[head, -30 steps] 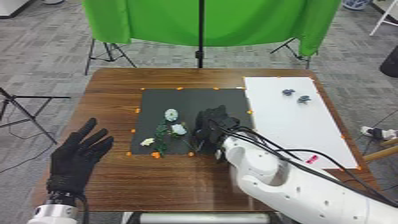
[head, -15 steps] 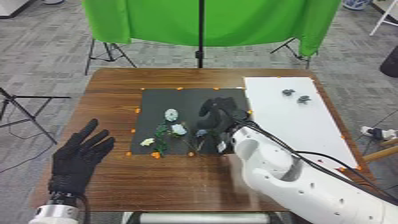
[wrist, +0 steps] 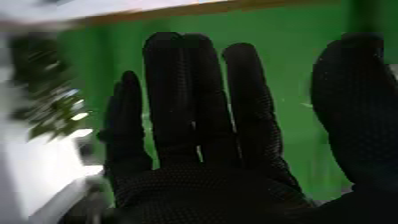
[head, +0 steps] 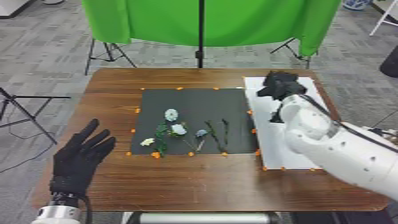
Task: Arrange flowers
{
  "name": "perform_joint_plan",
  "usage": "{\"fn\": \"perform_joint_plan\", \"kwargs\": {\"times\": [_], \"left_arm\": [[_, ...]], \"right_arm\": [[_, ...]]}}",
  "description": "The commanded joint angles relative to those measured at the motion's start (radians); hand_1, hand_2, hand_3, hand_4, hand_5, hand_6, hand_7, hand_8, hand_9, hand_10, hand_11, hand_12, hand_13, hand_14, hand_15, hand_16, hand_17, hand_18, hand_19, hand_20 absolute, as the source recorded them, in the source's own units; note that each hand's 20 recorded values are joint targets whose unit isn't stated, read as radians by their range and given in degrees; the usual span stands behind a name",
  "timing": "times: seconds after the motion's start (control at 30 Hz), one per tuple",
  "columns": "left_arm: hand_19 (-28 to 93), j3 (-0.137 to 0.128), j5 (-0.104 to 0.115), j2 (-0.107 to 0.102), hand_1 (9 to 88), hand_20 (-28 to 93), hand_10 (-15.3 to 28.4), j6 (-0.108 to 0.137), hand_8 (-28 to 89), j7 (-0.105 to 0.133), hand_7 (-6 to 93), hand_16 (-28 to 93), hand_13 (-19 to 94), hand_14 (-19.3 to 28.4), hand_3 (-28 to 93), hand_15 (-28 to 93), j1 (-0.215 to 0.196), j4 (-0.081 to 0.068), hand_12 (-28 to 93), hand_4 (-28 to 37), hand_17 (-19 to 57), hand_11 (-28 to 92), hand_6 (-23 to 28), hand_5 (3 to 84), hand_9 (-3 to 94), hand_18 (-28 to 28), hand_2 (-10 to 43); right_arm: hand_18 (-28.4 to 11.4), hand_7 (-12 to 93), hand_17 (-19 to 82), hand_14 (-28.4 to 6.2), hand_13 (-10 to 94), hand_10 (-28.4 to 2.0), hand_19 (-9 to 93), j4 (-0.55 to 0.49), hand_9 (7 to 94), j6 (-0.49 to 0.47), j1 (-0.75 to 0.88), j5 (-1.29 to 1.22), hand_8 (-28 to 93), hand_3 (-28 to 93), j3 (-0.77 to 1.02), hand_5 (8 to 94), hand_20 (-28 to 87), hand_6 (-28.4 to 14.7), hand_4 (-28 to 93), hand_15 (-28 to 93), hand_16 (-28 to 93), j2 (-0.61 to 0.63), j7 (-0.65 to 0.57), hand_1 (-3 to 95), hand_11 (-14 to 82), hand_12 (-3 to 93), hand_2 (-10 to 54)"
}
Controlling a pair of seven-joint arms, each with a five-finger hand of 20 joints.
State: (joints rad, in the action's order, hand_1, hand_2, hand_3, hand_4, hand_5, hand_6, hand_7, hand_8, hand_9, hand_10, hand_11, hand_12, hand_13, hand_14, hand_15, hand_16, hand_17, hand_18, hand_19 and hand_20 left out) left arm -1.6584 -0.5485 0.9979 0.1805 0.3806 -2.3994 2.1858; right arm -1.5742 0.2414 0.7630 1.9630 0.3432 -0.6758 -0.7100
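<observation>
On the black mat (head: 200, 97), pale flowers with green leaves lie on its left half: a light blue bloom (head: 171, 115), a white-blue bloom (head: 179, 129) and a cream bloom (head: 147, 142). Beside them is a small bluish flower (head: 202, 133), then two dark stems (head: 225, 135). My right hand (head: 281, 84) is over the far part of the white sheet (head: 282, 145), hiding what lies beneath it. In the right wrist view, the right hand (wrist: 200, 190) has straight fingers and holds nothing. My left hand (head: 78, 159) rests open left of the mat.
Orange markers (head: 155, 155) run along the mat and sheet edges. A green cloth (head: 240, 30) hangs on a stand behind the wooden table (head: 178, 185). A black tripod (head: 27, 117) stands to the left.
My right hand has moved from the mat's right side to the far part of the white sheet, uncovering the dark stems and small bluish flower. The left hand has barely changed.
</observation>
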Motion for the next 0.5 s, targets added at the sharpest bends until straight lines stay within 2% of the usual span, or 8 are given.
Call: {"fn": "perform_joint_plan", "kwargs": {"times": [0.03, 0.17, 0.27, 0.3, 0.5], "left_arm": [[54, 0.005, -0.012, 0.017, 20.9, 17, 18.9, -0.006, -10, -0.009, 10.9, -8, 23, 28.0, 77, 48, 0.001, -0.006, 10, -28.3, -8.8, 20, 7.2, 35.8, 33.8, 28.4, 8.3], [54, 0.004, -0.008, 0.014, 21.0, 17, 18.9, -0.001, -10, -0.004, 10.9, -8, 23, 28.0, 77, 48, -0.003, -0.005, 10, -28.3, -8.8, 21, 7.3, 35.8, 33.9, 28.4, 8.3], [54, 0.002, -0.014, 0.024, 20.9, 17, 18.9, -0.008, -10, -0.014, 10.8, -8, 23, 28.0, 77, 48, -0.001, -0.005, 10, -28.3, -8.8, 21, 7.3, 35.8, 33.8, 28.4, 8.3], [55, 0.004, -0.014, 0.022, 20.9, 17, 18.9, -0.009, -10, -0.010, 10.8, -8, 23, 28.0, 77, 48, -0.003, -0.005, 10, -28.3, -8.8, 21, 7.3, 35.8, 33.9, 28.4, 8.3], [55, 0.006, -0.023, 0.025, 20.9, 17, 18.9, -0.017, -10, -0.027, 10.8, -8, 23, 28.0, 77, 48, 0.013, -0.005, 10, -28.3, -8.8, 20, 7.4, 35.9, 33.8, 28.4, 8.3]], "right_arm": [[-26.0, 16, 15, -12.8, 51, -13.5, 71, 0.073, 59.5, -0.005, -0.019, 0.003, -14, 80, 0.019, 58.7, 46, 2.7, -28, 64, 11, 0.055, -0.052, 31.5, 22.5, 14.2, -9.5], [-26.3, 16, 15, -12.8, 50, -13.7, 70, 0.102, 58.3, -0.085, 0.007, -0.002, -14, 80, 0.055, 58.3, 46, 2.9, -28, 63, 10, 0.037, -0.059, 31.4, 21.8, 14.1, -9.5], [-26.7, 16, 15, -13.0, 49, -14.1, 69, 0.129, 57.1, -0.161, 0.018, 0.004, -14, 80, 0.078, 56.9, 45, 3.2, -28, 63, 10, 0.011, -0.077, 31.2, 20.8, 13.9, -9.5], [-26.8, 16, 14, -13.0, 49, -14.2, 69, 0.140, 56.6, -0.182, 0.022, 0.008, -14, 80, 0.086, 56.3, 44, 3.2, -28, 63, 10, 0.000, -0.087, 31.0, 20.4, 13.9, -9.5], [-27.0, 16, 14, -13.7, 46, -14.7, 68, 0.188, 54.3, -0.210, 0.029, 0.011, -14, 81, 0.099, 54.2, 43, 3.7, -28, 60, 9, -0.035, -0.138, 30.8, 19.0, 13.8, -9.5]]}}
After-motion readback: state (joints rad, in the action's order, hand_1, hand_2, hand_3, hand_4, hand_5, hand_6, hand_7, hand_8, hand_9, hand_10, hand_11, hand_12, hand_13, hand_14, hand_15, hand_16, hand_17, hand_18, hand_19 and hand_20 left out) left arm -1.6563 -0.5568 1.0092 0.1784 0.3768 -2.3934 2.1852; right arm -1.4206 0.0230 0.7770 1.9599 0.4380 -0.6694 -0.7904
